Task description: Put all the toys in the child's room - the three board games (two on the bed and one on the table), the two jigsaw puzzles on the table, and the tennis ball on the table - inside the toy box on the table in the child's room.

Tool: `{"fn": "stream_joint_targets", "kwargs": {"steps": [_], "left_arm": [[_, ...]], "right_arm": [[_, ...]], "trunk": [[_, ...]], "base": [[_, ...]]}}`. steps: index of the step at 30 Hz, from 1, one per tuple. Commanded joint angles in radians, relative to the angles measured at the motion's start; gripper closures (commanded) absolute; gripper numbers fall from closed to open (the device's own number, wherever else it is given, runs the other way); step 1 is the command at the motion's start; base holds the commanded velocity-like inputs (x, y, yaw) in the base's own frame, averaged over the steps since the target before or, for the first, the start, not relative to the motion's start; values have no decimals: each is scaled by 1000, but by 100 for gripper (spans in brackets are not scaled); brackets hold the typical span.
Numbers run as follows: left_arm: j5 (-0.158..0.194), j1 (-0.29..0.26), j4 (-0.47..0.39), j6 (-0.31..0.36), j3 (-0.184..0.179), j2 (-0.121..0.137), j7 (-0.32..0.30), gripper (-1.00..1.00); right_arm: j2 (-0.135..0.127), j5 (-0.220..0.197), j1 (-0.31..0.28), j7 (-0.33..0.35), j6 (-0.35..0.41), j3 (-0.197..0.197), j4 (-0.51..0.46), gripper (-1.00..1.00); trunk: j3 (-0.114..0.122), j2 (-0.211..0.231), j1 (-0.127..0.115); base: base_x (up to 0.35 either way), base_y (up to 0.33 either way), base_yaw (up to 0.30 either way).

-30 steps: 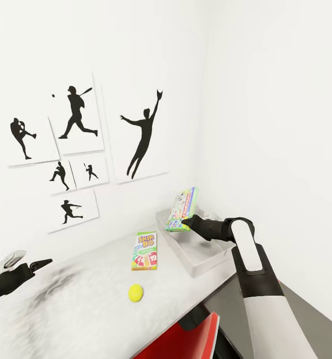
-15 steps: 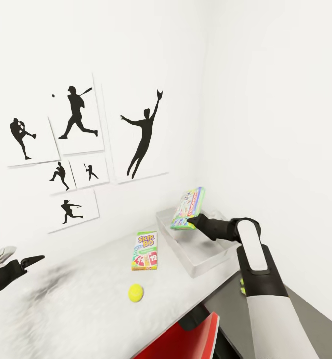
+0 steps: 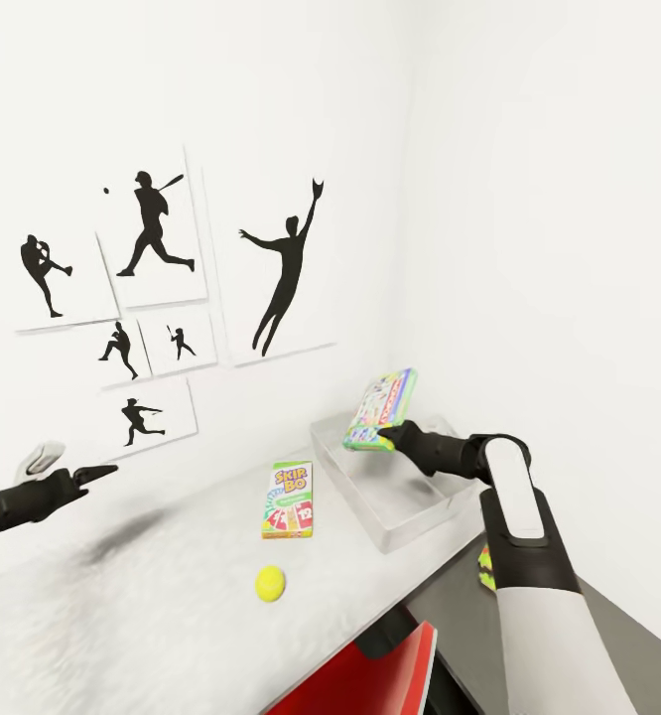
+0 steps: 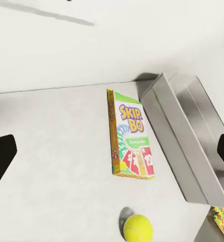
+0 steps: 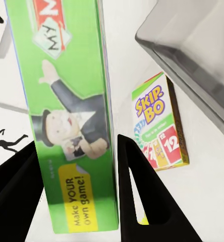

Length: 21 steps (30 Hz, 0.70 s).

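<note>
Right tool grips board game above toy box.

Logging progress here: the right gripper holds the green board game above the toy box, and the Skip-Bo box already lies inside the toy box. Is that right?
Not quite. The Skip-Bo box lies on the table beside the toy box, not inside it, as the head view shows. The rest stands: the right gripper holds the green board game above the toy box.

White walls meet in a corner, black baseball silhouette prints hanging.
</note>
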Motion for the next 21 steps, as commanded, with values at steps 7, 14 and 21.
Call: {"fn": "stream_joint_targets", "kwargs": {"steps": [7, 14, 21], "left_arm": [[-7, -102, 59, 7, -12, -2, -6, -100], [-11, -207, 179, 7, -70, -5, -6, -100], [-6, -234, 197, 7, -115, -4, -7, -100]], "right_arm": [[2, -27, -3, -12, 3, -10, -16, 100], [1, -27, -18, -12, 3, -11, -43, 100], [0, -27, -43, -13, 3, -12, -45, 100]], "trunk": [[-2, -2, 1], [-2, -2, 1], [-2, -2, 1]], "base": [[0, 0, 0], [0, 0, 0], [0, 0, 0]]}}
